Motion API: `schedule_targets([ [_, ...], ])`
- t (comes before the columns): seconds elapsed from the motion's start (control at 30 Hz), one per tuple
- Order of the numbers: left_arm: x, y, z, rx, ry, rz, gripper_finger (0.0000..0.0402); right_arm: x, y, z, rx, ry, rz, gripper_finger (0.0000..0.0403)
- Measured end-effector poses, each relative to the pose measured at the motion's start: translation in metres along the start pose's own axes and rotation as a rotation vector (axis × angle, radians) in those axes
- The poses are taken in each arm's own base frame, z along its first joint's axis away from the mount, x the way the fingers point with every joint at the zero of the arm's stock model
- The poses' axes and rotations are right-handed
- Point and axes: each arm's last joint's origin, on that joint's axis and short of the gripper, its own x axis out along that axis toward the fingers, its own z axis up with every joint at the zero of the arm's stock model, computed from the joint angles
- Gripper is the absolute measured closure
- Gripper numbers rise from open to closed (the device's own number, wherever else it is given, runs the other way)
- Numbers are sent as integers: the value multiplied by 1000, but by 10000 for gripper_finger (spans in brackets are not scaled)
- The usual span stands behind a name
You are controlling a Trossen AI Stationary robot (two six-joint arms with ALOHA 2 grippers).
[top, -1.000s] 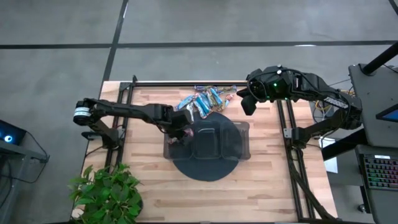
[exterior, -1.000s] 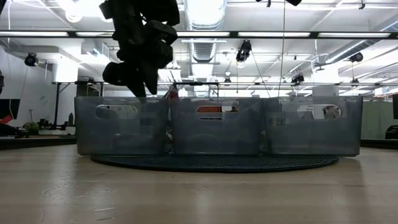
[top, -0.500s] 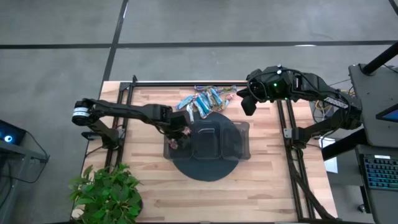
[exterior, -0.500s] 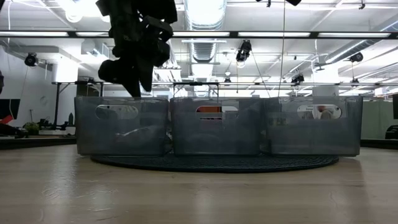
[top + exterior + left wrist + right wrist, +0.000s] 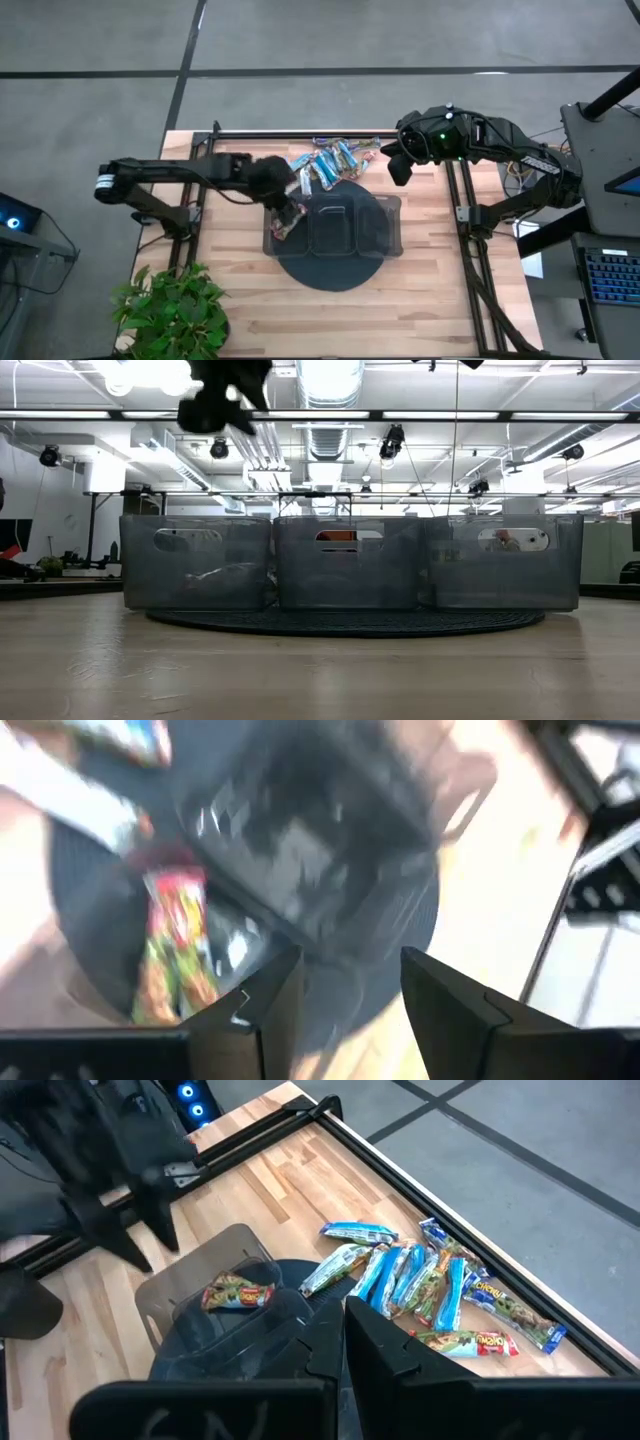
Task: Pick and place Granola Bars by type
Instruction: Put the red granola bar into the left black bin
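**Inspector:** Start with the largest item.

**Assistant:** The dark tray (image 5: 345, 228) sits on a round mat (image 5: 330, 270). One reddish-orange bar (image 5: 237, 1294) lies in its end compartment, directly below the left gripper (image 5: 340, 995). The remaining bars (image 5: 420, 1285) lie heaped on the table (image 5: 420, 300) beyond the tray, near the right gripper (image 5: 397, 165).

**Inspector:** Handling?

**Assistant:** In my judgement light, with slick, crinkly foil and a soft filling. A grip across the narrow middle, well closed, should stop one sliding out. Overlapping bars risk a double pick.

**Inspector:** Jaws?

**Assistant:** The left fingers (image 5: 275, 1010) stand apart with a clear gap, nothing between them, touching nothing, raised above the tray. The right gripper hangs above the table edge beside the heap; its fingers (image 5: 385, 1345) appear close together with nothing held.
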Motion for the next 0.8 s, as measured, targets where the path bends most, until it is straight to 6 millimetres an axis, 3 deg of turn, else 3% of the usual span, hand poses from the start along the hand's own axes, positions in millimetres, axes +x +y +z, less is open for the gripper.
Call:
schedule_targets([
  [0.2, -56, -4, 8, 114, -265, 49, 250, 0, 1, 2, 3, -16, 7, 394],
  [0.37, -90, 0, 4, 165, -411, 94, 250, 0, 1, 2, 4, -18, 7, 394],
  [0.57, -115, 6, -3, 223, -483, 91, 250, 1, -1, 3, 0, -21, 2, 394],
  [0.8, -125, 9, -5, 237, -524, 109, 250, 3, -12, 7, 8, -21, -15, 394],
])
